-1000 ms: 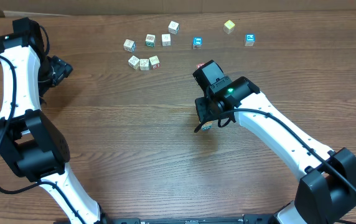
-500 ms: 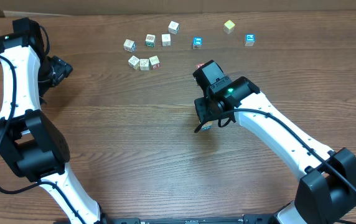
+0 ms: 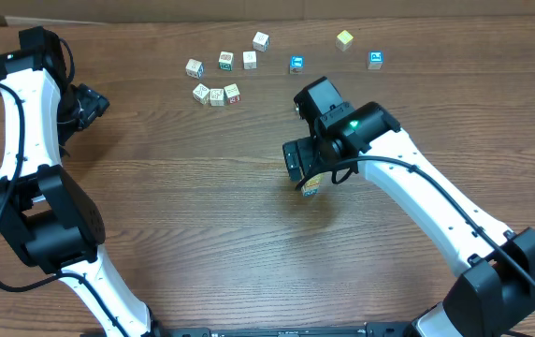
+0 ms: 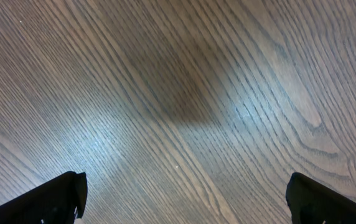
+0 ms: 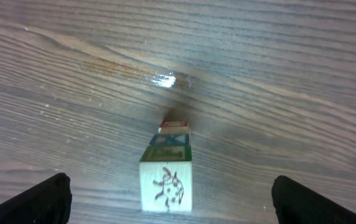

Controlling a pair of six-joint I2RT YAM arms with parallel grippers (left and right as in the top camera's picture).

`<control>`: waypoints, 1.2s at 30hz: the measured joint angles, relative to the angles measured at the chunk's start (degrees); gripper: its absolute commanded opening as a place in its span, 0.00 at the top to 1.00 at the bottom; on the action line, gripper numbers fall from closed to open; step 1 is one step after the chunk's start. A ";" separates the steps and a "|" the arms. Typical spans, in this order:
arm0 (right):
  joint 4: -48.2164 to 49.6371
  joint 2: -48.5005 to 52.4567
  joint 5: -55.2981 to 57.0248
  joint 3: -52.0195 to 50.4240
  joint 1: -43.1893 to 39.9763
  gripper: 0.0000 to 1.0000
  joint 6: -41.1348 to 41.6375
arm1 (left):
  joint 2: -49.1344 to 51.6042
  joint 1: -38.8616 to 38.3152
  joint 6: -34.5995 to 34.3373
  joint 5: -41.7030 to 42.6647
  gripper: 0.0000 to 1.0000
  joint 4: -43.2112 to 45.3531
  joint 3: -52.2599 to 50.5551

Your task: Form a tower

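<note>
The tower [image 5: 166, 180] is a slim column of small wooden cubes, seen from above in the right wrist view. Its top cube is pale with a ladybug drawing, and green, blue and red edges show below it. My right gripper [image 5: 172, 202] is open, its fingertips wide apart on either side of the top cube and not touching it. In the overhead view the tower [image 3: 310, 187] peeks out just below the right gripper [image 3: 305, 172] at the table's middle. My left gripper [image 3: 85, 103] hangs open at the far left over bare wood [image 4: 184, 202], holding nothing.
Several loose cubes lie along the back of the table: a cluster of three [image 3: 217, 95], pale ones [image 3: 250, 60], two blue-faced ones [image 3: 296, 64] [image 3: 375, 60] and a yellowish one [image 3: 344, 39]. The right arm [image 3: 436, 211] stretches from the front right corner.
The right gripper's jaws have spread open and let go of the tower's top cube; its wrist has shifted slightly up and back. The left arm has not moved.
</note>
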 measured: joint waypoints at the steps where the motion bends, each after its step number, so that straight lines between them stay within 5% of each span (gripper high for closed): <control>1: -1.31 0.00 -0.07 1.46 0.00 0.00 -0.02 | 0.00 -0.02 0.00 0.00 0.00 0.02 0.00; 8: -11.47 0.26 -0.48 15.26 -2.01 0.00 0.00 | 0.00 -0.02 0.00 0.00 0.00 0.04 0.00; 17: -17.66 0.35 -3.23 20.20 -20.57 0.00 0.00 | 0.00 -0.02 0.00 0.00 0.00 0.00 0.00; 18: -17.97 0.35 -3.87 20.20 -23.32 0.10 -0.02 | 0.00 -0.02 0.00 0.00 0.00 0.00 0.00; 19: -18.10 0.35 -4.24 20.20 -26.03 0.31 -0.35 | 0.00 -0.02 0.00 0.00 0.01 0.00 0.00; 21: -18.18 0.37 -4.96 20.06 -29.94 0.96 0.00 | 0.00 -0.02 0.00 -0.02 0.00 0.00 0.00; 30: -18.60 0.37 -16.41 9.27 -43.47 0.96 -0.48 | 0.00 -0.02 0.00 0.00 0.00 0.00 0.00; 36: -12.02 0.37 -30.34 -6.84 -44.59 0.96 -3.15 | 0.00 0.00 0.00 0.00 0.00 0.04 0.00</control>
